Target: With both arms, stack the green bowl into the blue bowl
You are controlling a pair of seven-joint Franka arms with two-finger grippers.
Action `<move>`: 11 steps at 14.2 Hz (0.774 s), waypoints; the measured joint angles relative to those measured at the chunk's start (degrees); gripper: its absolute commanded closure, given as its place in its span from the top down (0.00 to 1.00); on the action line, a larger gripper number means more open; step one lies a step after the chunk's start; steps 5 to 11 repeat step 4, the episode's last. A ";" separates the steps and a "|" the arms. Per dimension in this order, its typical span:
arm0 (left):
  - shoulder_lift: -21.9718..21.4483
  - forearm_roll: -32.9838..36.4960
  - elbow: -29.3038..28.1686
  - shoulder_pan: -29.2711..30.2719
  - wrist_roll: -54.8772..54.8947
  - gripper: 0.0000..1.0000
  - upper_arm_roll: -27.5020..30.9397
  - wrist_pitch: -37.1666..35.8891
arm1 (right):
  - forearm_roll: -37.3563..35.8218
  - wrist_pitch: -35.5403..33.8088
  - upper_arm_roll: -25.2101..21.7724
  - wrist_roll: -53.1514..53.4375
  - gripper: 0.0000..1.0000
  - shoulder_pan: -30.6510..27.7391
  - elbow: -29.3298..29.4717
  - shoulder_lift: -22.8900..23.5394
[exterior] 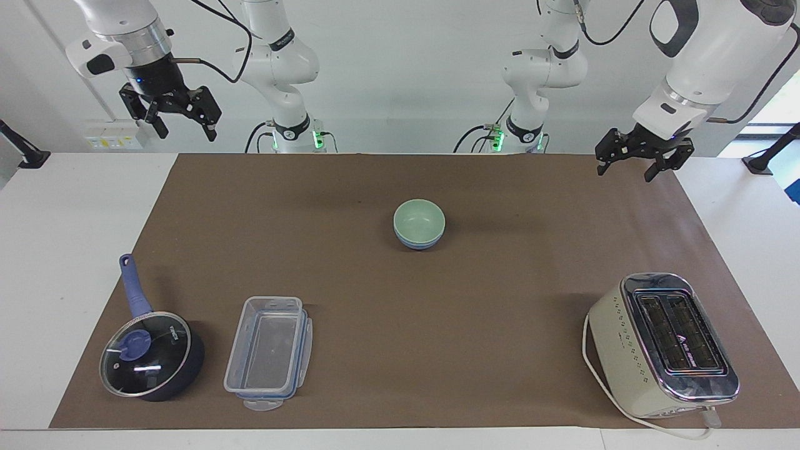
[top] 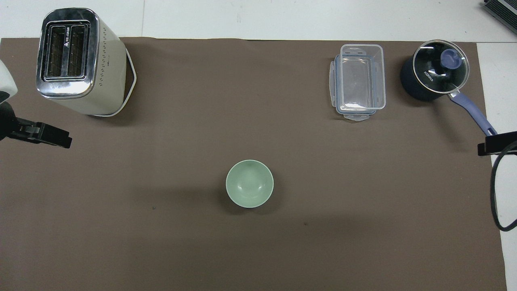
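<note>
The green bowl (exterior: 419,220) sits nested inside the blue bowl (exterior: 417,243) on the brown mat, in the middle of the table. In the overhead view only the green bowl (top: 249,184) shows; the blue bowl is hidden under it. My right gripper (exterior: 187,130) is open and empty, raised by the middle of the mat's side edge at the right arm's end. My left gripper (exterior: 625,172) is open and empty, raised over the middle of the mat's side edge at the left arm's end. In the overhead view one finger (top: 48,136) of the left gripper and one finger (top: 496,144) of the right gripper show at the edges.
A cream toaster (exterior: 665,344) stands farther from the robots at the left arm's end. A clear plastic container (exterior: 269,353) and a dark blue glass-lidded saucepan (exterior: 150,355) stand farther from the robots at the right arm's end. The brown mat (exterior: 400,325) covers the table.
</note>
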 measured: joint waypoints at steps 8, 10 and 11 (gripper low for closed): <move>0.00 0.00 0.00 0.16 -0.02 1.00 0.10 0.00 | -0.04 -0.78 0.05 -0.01 1.00 -0.18 0.00 0.00; 0.00 0.00 0.00 0.16 -0.02 1.00 0.10 0.00 | -0.04 -0.78 0.05 -0.01 1.00 -0.18 0.00 0.00; 0.00 0.00 0.00 0.16 -0.02 1.00 0.10 0.00 | -0.04 -0.78 0.05 -0.01 1.00 -0.18 0.00 0.00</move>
